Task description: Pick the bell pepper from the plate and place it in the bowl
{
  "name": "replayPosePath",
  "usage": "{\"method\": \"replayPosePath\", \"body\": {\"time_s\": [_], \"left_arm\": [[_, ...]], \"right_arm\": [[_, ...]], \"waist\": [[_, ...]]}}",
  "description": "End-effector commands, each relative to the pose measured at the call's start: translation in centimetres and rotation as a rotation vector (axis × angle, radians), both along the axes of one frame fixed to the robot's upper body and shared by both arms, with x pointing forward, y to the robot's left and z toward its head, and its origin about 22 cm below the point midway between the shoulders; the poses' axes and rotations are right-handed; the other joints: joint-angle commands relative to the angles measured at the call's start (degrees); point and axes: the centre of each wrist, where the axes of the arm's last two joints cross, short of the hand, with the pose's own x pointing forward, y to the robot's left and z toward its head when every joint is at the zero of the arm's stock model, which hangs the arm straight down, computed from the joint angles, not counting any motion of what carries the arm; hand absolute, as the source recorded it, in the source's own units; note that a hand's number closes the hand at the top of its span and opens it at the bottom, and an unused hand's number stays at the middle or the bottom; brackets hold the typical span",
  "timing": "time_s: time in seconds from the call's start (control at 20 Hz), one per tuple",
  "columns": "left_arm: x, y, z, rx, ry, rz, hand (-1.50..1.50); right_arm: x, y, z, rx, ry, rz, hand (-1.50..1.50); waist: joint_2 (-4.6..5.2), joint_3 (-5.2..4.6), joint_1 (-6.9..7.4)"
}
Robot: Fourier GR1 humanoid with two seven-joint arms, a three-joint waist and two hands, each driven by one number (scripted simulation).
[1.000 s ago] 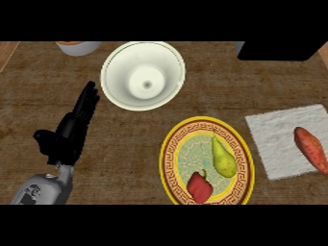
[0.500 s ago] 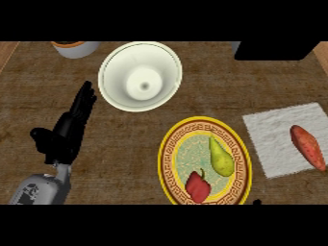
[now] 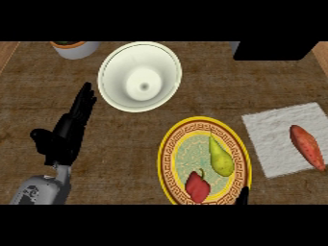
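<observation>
Left hand point(image 3: 63, 134) open, fingers straight, over rough wooden desk point(image 3: 24, 110). Glossy white round bowl point(image 3: 139, 77) just beyond its fingertips. Red bell pepper point(image 3: 197, 186) on yellow-rimmed patterned plate point(image 3: 164, 156), well right of it. Right hand point(image 3: 243, 196): only black tip visible beside pepper, can't tell state.

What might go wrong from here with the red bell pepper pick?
1. The red bell pepper lies close beside the yellow-green pear on the yellow-rimmed plate; the right hand, only a dark tip at the plate's near edge, may bump the pear.
2. The pepper sits by the near rim, so a nudge might push it off.
3. The white bowl lies beyond the pear.
</observation>
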Motion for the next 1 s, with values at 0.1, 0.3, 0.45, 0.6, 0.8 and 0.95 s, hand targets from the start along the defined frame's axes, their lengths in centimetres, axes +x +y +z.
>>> {"method": "replayPosePath", "body": {"time_s": [0.1,0.3,0.45,0.6,0.8,0.95], "left_arm": [[-0.4,-0.5,-0.9,0.003,-0.002,0.003,0.00],[-0.6,-0.3,-2.1,-0.004,-0.011,0.006,0.00],[-0.5,-0.3,-1.7,0.009,-0.006,-0.003,0.00],[0.4,0.2,-0.7,0.001,0.018,0.010,0.00],[-0.5,0.4,-0.2,-0.007,0.001,-0.018,0.00],[0.1,0.2,-0.7,-0.006,0.021,0.000,0.00]], "right_arm": [[2.2,0.9,-1.3,0.091,-0.027,-0.047,-1.50],[2.2,1.2,-2.3,0.102,-0.028,-0.062,-1.50],[4.0,0.8,-2.6,0.098,-0.025,-0.073,-1.50],[4.2,1.1,-2.8,0.086,-0.043,-0.054,-1.50],[4.3,0.1,-5.4,0.039,0.070,-0.115,-1.50],[5.2,-0.7,-5.4,0.022,0.137,-0.128,-1.50]], "waist": [[0.01,0.01,0.07],[-0.04,0.03,-0.15],[-0.04,0.04,0.13],[-0.11,0.07,-0.04],[-0.13,0.05,0.13],[-0.06,0.01,0.01]]}}
